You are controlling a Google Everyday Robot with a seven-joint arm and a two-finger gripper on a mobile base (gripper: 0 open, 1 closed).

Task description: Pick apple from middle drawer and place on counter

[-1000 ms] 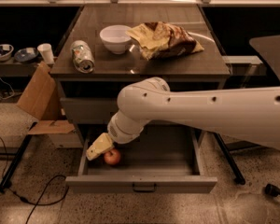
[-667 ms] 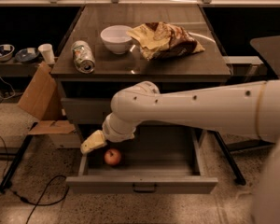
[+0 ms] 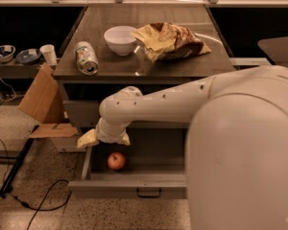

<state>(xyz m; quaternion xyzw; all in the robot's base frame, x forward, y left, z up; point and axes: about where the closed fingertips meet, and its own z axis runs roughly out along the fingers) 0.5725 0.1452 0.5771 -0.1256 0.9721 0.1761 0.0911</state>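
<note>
Speckled flooring is seen around a grey cabinet whose middle drawer (image 3: 134, 188) is pulled open. The apple (image 3: 116, 161) lies on the drawer floor just below the claw (image 3: 103, 139), not held; the claw is released. If the descent is made off-centre, the round fruit could be nudged and rolled away. The arm is bent at the elbow, wrist turned downward, with the counter (image 3: 134, 67) above and behind the claw.

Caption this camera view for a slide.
Gripper hovers above the apple in the open drawer; bowl, can and bag sit on the counter.
</note>
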